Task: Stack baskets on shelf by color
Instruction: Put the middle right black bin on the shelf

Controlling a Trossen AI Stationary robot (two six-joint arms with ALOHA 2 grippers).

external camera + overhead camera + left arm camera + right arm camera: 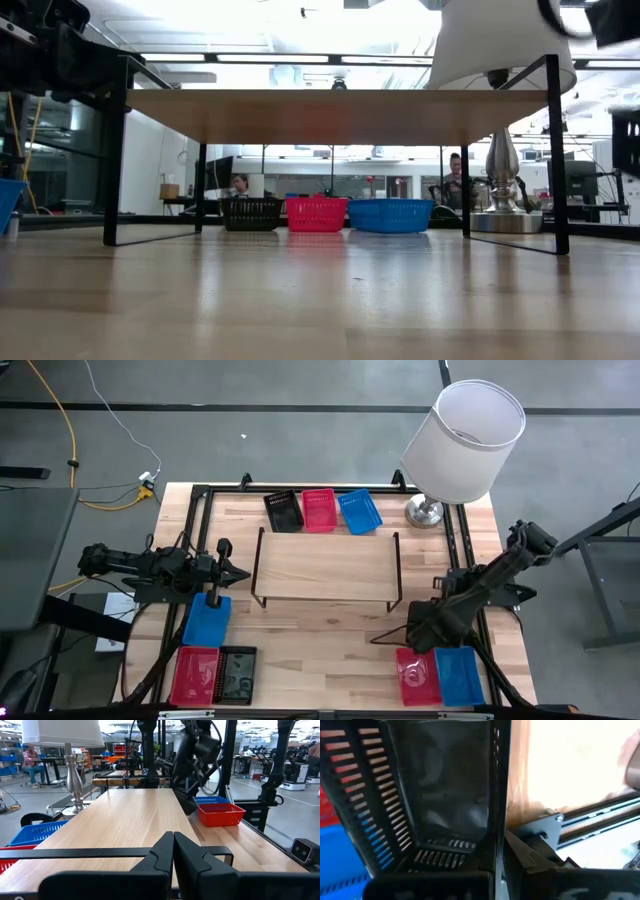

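The shelf (325,565) stands mid-table. Behind it, a black basket (283,510), a red basket (319,510) and a blue basket (359,510) sit in a row on the table. Near the left front lie a blue basket (207,618), a red basket (195,675) and a black basket (237,675). At the right front lie a red basket (417,675) and a blue basket (460,675). Above these two, my right gripper (408,632) is shut on another black basket (440,795). My left gripper (235,572) waits shut and level at the shelf's left end. My right gripper holds the black basket by one side wall (495,820), one finger inside the basket and one outside. The fingers come steeply from above. The basket (186,802) hangs tilted below them, lifted clear above the red basket (220,814).
A lamp with a white shade (465,440) and a metal base (425,512) stands at the far right corner, beside the blue basket. A black frame (200,495) rims the table. People sit in the room beyond (455,175).
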